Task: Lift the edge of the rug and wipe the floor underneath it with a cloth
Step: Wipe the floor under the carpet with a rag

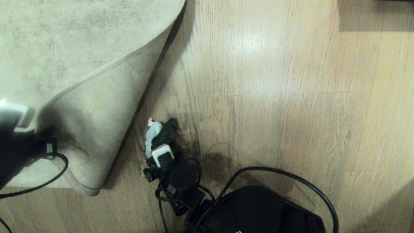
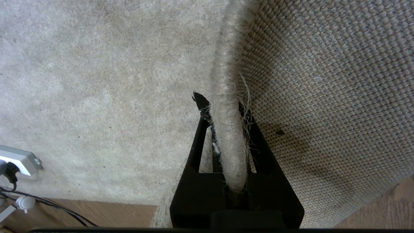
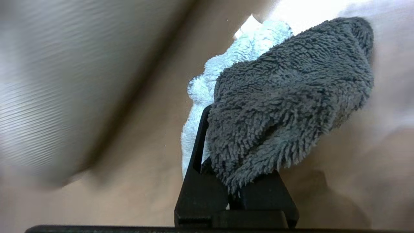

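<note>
The pale beige rug [image 1: 64, 42] has its corner folded up and back, showing the tan woven backing [image 1: 106, 106]. My left gripper [image 2: 223, 110] is shut on the rug edge [image 2: 226, 129], holding it raised at the left of the head view, where that arm [image 1: 19, 142] shows dark. My right gripper [image 1: 158, 145] is low over the wood floor [image 1: 258, 97] beside the lifted flap, shut on the cloth [image 1: 160, 132], a dark grey and pale blue rag. In the right wrist view the cloth [image 3: 284, 97] bulges out of the gripper [image 3: 236, 136] and hides the fingertips.
A dark smudge [image 1: 216, 161] marks the planks just right of the cloth. My black right arm and looping cables [image 1: 258, 207] fill the near middle. A white power strip [image 2: 16, 158] with plugs lies on the rug near its border.
</note>
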